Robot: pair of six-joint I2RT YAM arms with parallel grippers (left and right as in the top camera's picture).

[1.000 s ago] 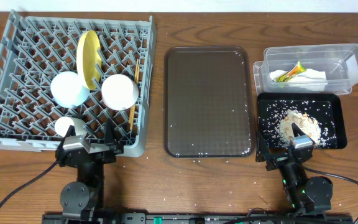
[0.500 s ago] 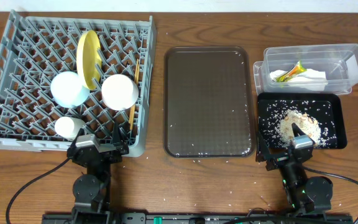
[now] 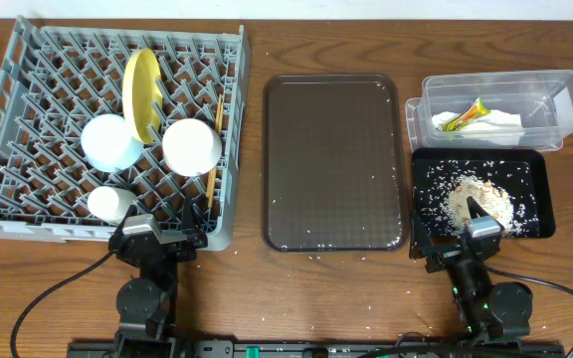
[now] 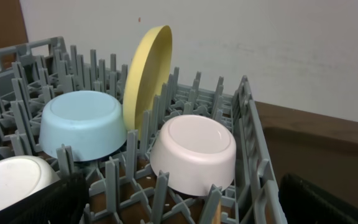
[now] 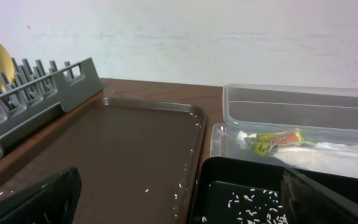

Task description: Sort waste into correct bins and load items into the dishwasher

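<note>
Rack: plate, bowls; black tray: rice, probably.

A: How many of each dish?
B: One yellow plate, two bowls – light blue bowl, white bowl – one small cup, one pair of chopsticks
A: And the rest?
B: One grey rack, one brown tray, one clear tub, one black tray, one napkin, one wrapper

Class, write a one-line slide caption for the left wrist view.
Yellow plate on edge in the grey rack, with an upturned blue bowl and white bowl in front.
</note>
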